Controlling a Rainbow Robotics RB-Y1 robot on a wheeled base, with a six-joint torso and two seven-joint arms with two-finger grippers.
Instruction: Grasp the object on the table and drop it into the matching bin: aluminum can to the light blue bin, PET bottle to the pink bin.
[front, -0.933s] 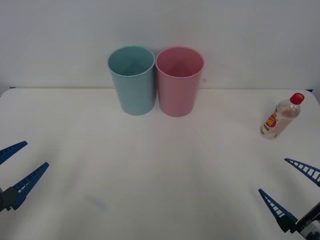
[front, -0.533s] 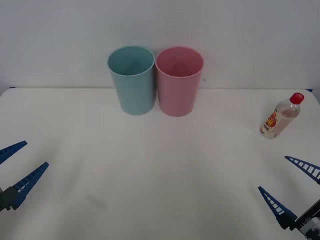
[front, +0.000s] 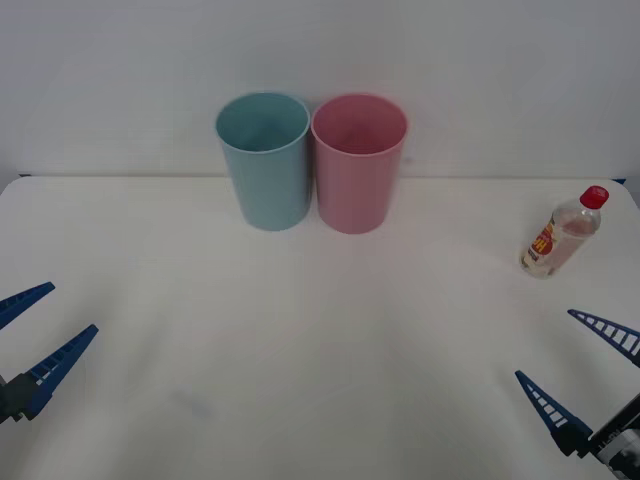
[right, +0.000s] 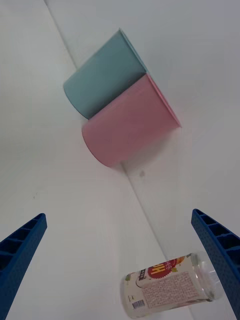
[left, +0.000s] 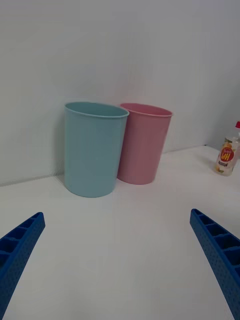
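Front view: the PET bottle (front: 564, 232) stood upright on the white tabletop (front: 320, 320) near its right edge, well apart from the two bins. The light blue bin (front: 264, 160) and the pink bin (front: 358, 163) stood side by side at the back of the tabletop, their walls touching or nearly so, the pink one on the right. The left gripper (front: 35, 325) hung low at the left edge with its jaws released and spread; the right gripper (front: 575, 362) sat low at the right edge, jaws likewise spread wide, short of the bottle and holding nothing. Both arms were cut off by the frame.

Right wrist view: the bottle (right: 172, 292) lay between the spread blue fingers (right: 20, 255), apart from both. Its label print and barcode panel were legible here as nowhere else; the cap end was hidden behind one finger. Both bins (right: 127, 127) appeared beyond it.

Left wrist view: the bins' full height showed, the blue one (left: 94, 148) nearer. The bottle (left: 228, 156) stood far off at the frame edge, its cap cut off. The bins' interiors could not be made out.
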